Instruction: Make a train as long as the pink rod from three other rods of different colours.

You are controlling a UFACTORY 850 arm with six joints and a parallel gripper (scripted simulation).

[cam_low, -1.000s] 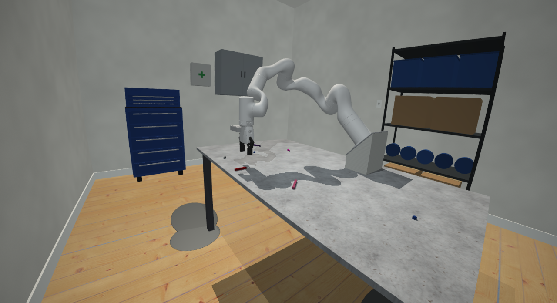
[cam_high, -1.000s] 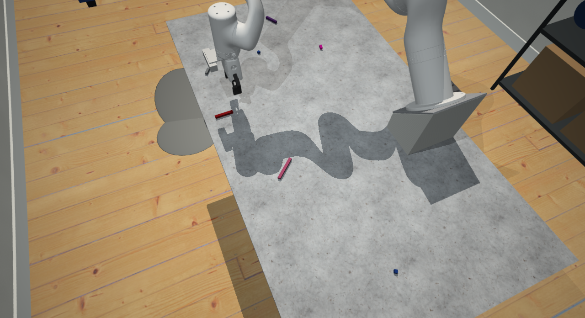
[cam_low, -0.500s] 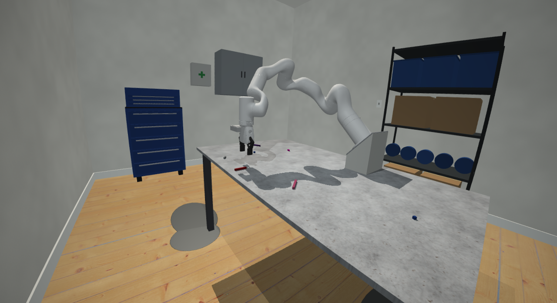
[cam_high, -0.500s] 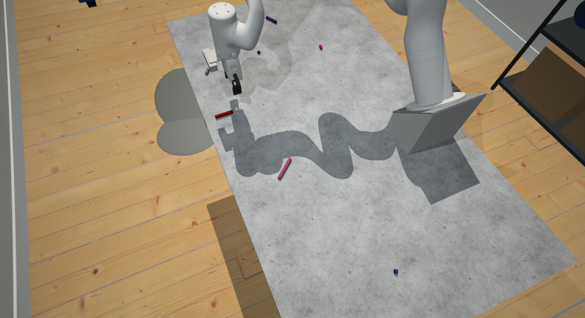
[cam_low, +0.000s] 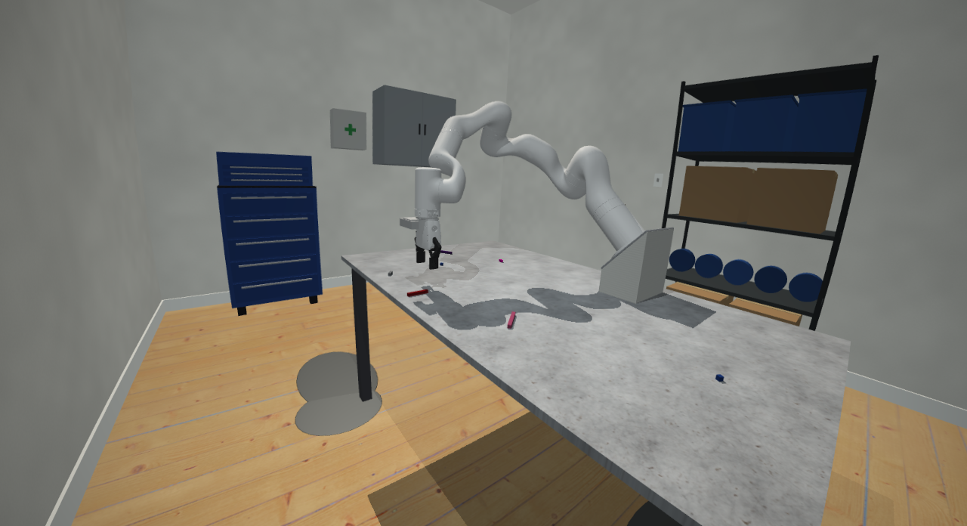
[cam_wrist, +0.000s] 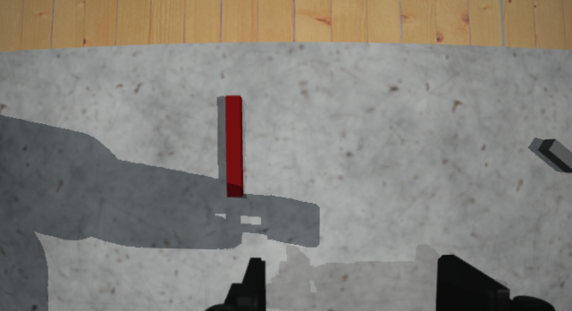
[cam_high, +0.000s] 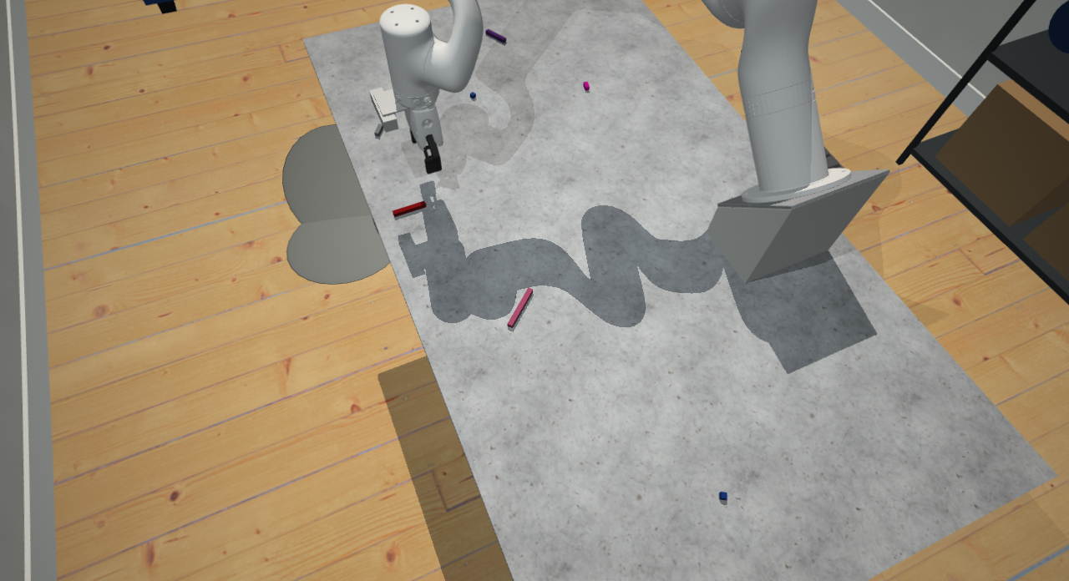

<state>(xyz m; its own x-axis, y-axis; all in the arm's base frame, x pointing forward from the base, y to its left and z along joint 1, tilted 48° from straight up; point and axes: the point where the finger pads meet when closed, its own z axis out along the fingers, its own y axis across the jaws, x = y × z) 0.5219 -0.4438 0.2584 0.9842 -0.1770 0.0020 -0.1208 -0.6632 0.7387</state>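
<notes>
My gripper [cam_high: 423, 153] [cam_low: 427, 261] [cam_wrist: 351, 286] is open and empty above the table. The red rod [cam_high: 408, 209] [cam_low: 418, 292] [cam_wrist: 234, 141] lies near the table edge, ahead and left of the fingers in the wrist view. The grey rod [cam_high: 379, 130] [cam_low: 390, 273] [cam_wrist: 559, 154] lies slanted, cut off at the wrist view's right edge. The pink rod [cam_high: 519, 308] [cam_low: 511, 320] lies apart. The purple rod [cam_high: 495, 36] [cam_low: 445, 252], magenta rod [cam_high: 585, 86] [cam_low: 501, 260] and one blue rod [cam_high: 472, 94] [cam_low: 441, 264] lie at the back. Another blue rod [cam_high: 722, 495] [cam_low: 719, 377] lies far off. No rods touch.
The arm's slanted grey base block [cam_high: 792, 219] [cam_low: 638, 266] stands on the right side of the table [cam_high: 598, 413] [cam_low: 608, 394]. The arm's shadow crosses the table and darkens one end of the red rod. A shelf rack [cam_low: 757, 157] stands beyond the base.
</notes>
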